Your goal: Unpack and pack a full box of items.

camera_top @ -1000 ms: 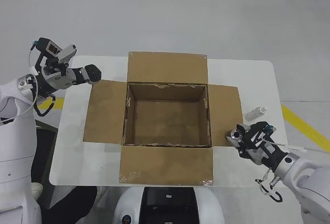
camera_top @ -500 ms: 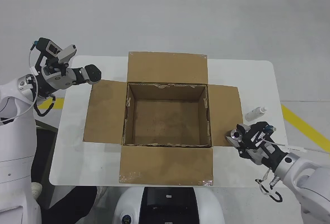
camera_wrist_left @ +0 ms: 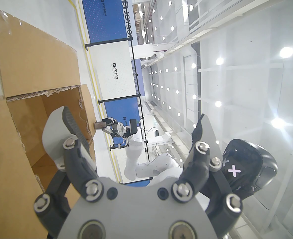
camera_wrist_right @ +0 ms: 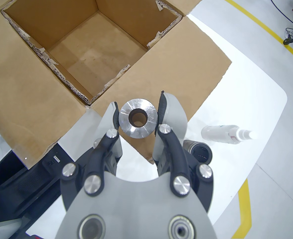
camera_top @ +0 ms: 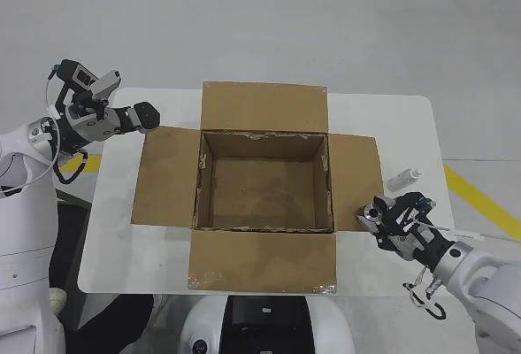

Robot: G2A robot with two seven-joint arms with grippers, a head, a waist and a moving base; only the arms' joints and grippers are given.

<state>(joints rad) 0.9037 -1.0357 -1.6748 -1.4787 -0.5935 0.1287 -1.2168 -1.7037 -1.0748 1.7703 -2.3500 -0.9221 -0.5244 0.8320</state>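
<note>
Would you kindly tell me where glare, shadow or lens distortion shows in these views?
Left wrist view: the ceiling lights flare into bright blobs, and straight beams bow toward the edges. Right wrist view: the metal cylinder glints in bright wedges on its end face, and the table edge curves from the wide lens. Top view: the light is soft and even, with the cardboard box darker inside than on its flaps.

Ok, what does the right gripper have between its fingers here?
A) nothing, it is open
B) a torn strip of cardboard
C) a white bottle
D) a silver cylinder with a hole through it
D: the right wrist view shows the right gripper closed on the silver cylinder, while the white bottle lies apart on the table.
</note>
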